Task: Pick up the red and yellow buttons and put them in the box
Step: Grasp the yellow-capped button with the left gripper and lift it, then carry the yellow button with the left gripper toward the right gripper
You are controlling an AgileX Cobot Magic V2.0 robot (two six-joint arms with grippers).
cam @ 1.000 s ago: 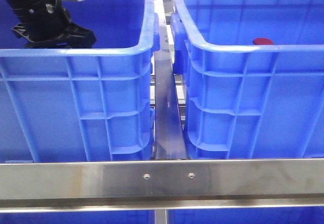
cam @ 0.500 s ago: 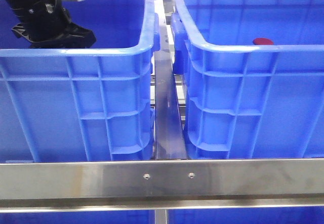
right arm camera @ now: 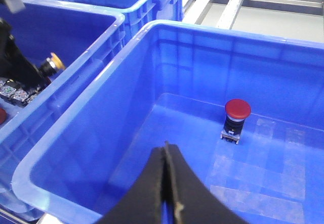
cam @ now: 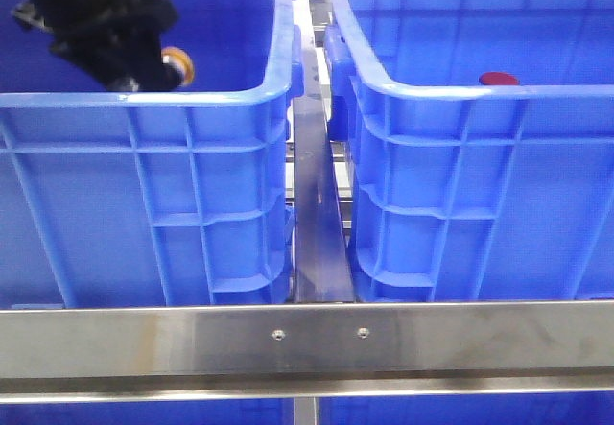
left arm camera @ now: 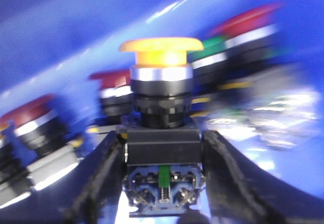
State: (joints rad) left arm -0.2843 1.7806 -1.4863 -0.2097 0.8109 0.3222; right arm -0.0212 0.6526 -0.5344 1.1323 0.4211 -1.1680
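My left gripper [left arm camera: 163, 143] is shut on the black base of the yellow button [left arm camera: 161, 52], whose orange-yellow cap points away from the wrist. In the front view that gripper [cam: 153, 68] hangs inside the left blue crate [cam: 144, 99], and the yellow button [cam: 178, 65] shows just above the near rim. A red button [right arm camera: 237, 108] stands upright on the floor of the box [right arm camera: 212, 67], the right-hand crate; its cap [cam: 498, 79] peeks over that rim [cam: 451, 87]. My right gripper [right arm camera: 165, 150] is shut and empty above the box's near side.
Several more buttons lie blurred behind the held one in the left crate: red ones [left arm camera: 114, 77] and a green one [left arm camera: 212, 49]. A steel rail [cam: 317, 204] runs between the crates and a steel bar [cam: 307, 339] crosses the front.
The left gripper has lifted and swung right inside the left crate; the yellow button in its jaws now shows above the rim. The red button in the box has not moved.
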